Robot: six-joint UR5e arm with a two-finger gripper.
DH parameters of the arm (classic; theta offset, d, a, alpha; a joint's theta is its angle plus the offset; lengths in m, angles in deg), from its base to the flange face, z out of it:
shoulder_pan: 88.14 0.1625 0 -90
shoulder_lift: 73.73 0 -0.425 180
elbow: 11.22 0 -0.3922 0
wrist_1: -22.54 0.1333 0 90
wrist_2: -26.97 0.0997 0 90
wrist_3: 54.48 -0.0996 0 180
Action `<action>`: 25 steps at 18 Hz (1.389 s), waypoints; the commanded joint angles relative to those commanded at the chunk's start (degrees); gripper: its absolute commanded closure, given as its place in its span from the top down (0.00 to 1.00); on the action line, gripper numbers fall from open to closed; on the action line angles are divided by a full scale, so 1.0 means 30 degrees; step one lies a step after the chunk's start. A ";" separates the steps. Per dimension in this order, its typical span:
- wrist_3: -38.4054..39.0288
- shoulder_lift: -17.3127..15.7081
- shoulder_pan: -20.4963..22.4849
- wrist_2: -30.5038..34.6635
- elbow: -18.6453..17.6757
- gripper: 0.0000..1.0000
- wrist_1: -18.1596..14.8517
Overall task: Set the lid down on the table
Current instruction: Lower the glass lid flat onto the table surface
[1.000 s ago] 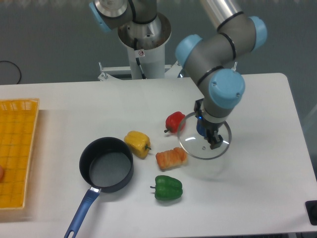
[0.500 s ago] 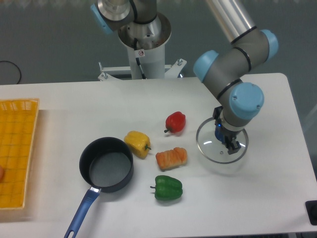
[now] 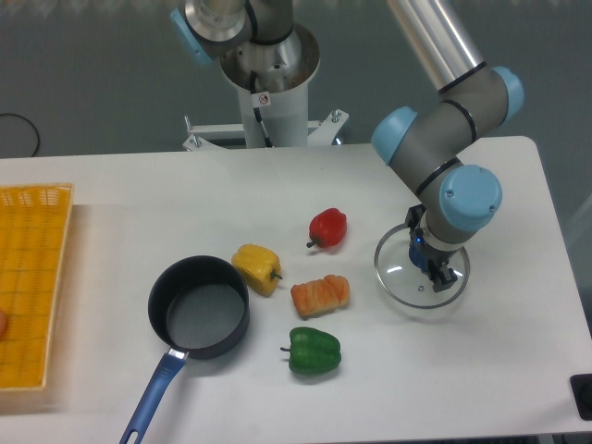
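White table point(image 3: 518, 361); gripper point(image 3: 435, 274) pinches glass lid point(image 3: 400, 274) by its knob, looks rigid, slippery, breakable

Legible text: none. One small round red-and-white sign point(image 3: 264, 99) on the white robot column point(image 3: 275, 111), far centre; its symbol too small to make out

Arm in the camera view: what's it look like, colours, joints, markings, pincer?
The arm has silver-grey metal tube links and darker grey rounded joint housings with light blue end caps. Its cylindrical base column carries a small red-and-white sticker, with a black cable running down beside it. The pincer is small and black, with a blue glow just above it.
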 joint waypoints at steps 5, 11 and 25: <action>0.0117 0.0292 0.0117 -0.0029 -0.0029 0.60 -0.0001; 0.0175 0.0410 0.0117 -0.0029 -0.0029 0.60 0.0204; 0.0204 0.0732 0.0059 -0.0029 -0.0029 0.60 0.0468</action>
